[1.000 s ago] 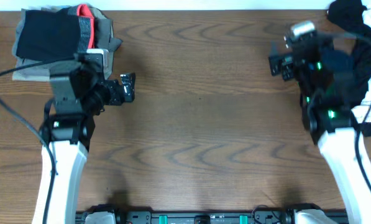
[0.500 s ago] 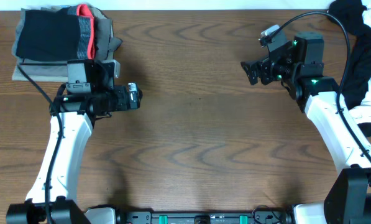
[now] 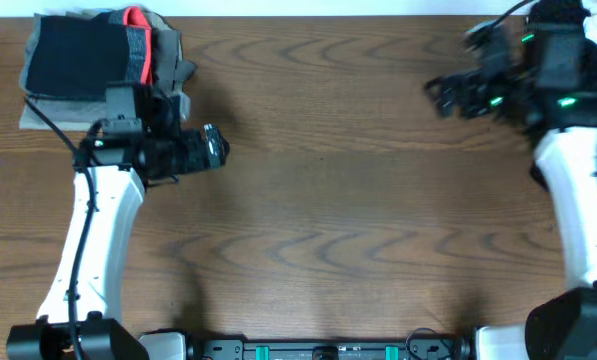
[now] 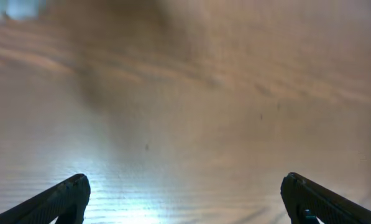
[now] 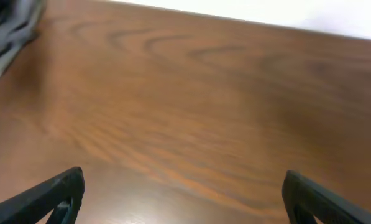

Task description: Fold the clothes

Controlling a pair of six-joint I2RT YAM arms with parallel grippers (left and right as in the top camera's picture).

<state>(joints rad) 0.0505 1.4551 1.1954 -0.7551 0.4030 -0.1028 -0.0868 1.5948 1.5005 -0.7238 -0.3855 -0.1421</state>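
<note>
**Clothes Lay Clear of Spread Fingers**

The left gripper [image 3: 216, 149] and right gripper [image 3: 436, 92] hung over the bare table [image 3: 318, 200], fingers spread wide, holding nothing. The clothes [image 3: 563, 8] lay at the far right corner, to the right of the right gripper's fingers.
</note>
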